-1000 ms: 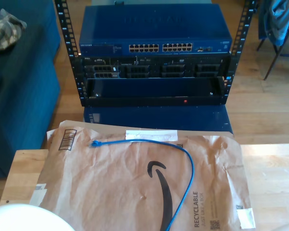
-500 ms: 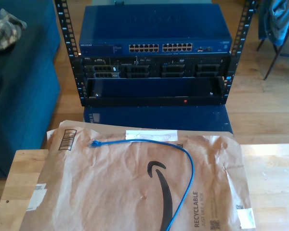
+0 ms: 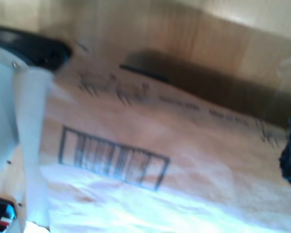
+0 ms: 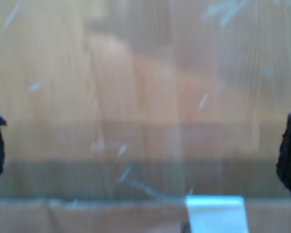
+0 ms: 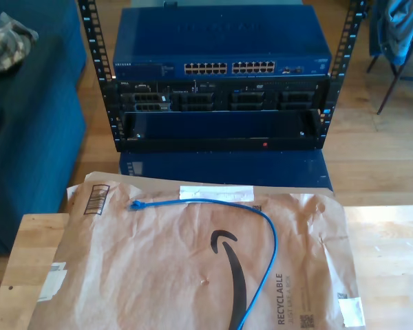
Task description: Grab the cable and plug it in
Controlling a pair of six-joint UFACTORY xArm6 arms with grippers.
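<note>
The blue network cable [image 5: 270, 237] lies loose in a curve on the brown paper mailer [image 5: 158, 275], 1 plug [image 5: 135, 205] pointing toward the network switch [image 5: 220, 51], ready for pickup, while my first gripper [image 3: 150, 145] and my second gripper [image 4: 143, 145] hover spread and empty.

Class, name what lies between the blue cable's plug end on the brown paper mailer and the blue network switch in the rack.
Exterior view: beyond the blue cable, brown paper mailer, white label, a blue shelf, then black rack units under the blue network switch.
</note>
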